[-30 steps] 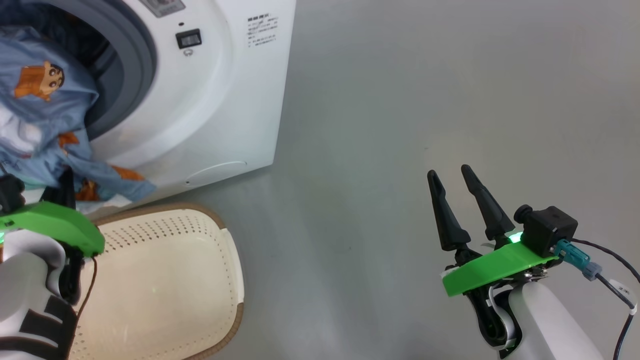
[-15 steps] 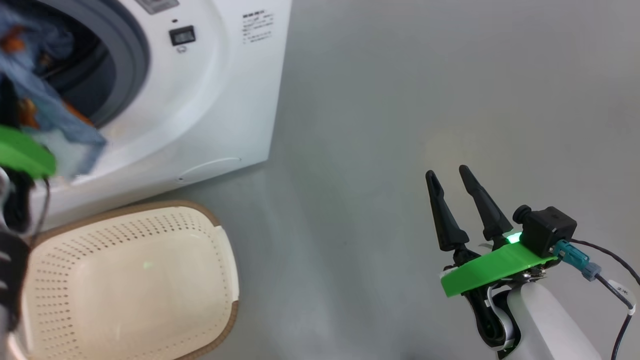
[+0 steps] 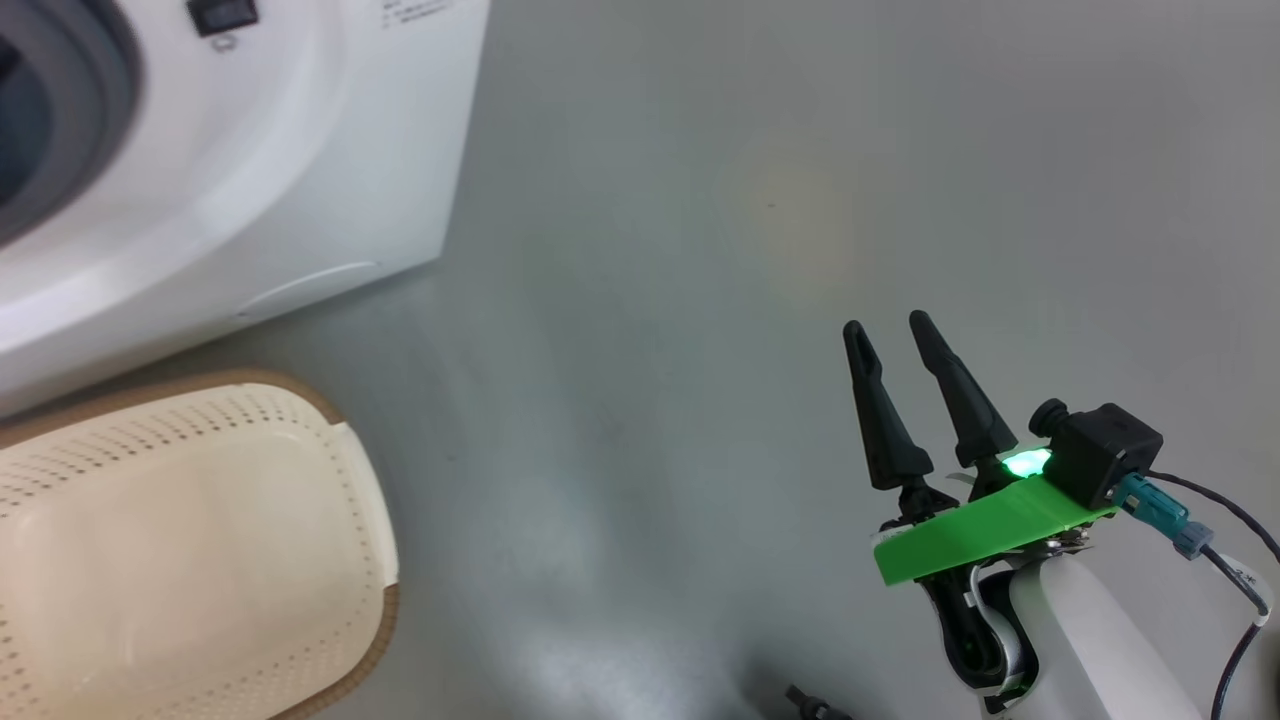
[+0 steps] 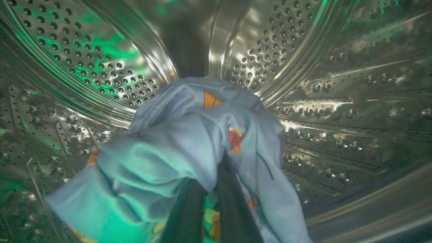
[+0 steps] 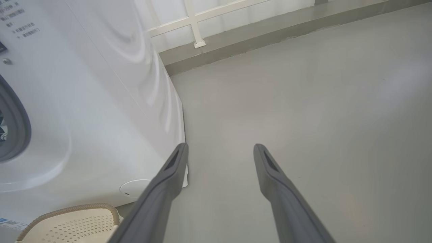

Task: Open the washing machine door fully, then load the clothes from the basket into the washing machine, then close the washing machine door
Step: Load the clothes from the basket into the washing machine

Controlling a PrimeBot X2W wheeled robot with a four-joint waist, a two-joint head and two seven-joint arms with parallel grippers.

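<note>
The left gripper (image 4: 216, 182) is reaching up from the bottom edge, its two dark fingers (image 4: 233, 209) pinching together on the clothes (image 4: 175, 145), a light-blue bundle with orange print that is draping over them. The bundle is hanging inside the washing machine's perforated steel drum (image 4: 337, 101), whose shiny walls are reflecting green light.

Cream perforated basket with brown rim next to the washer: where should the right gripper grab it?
Grip the cream-white perforated plastic basket by its brown woven-look rim, on the side facing the right gripper. Come down from above, one finger inside the wall, one outside: it stands upright, open-topped and empty, with bare grey floor on that side. That gripper is open and free.
</note>
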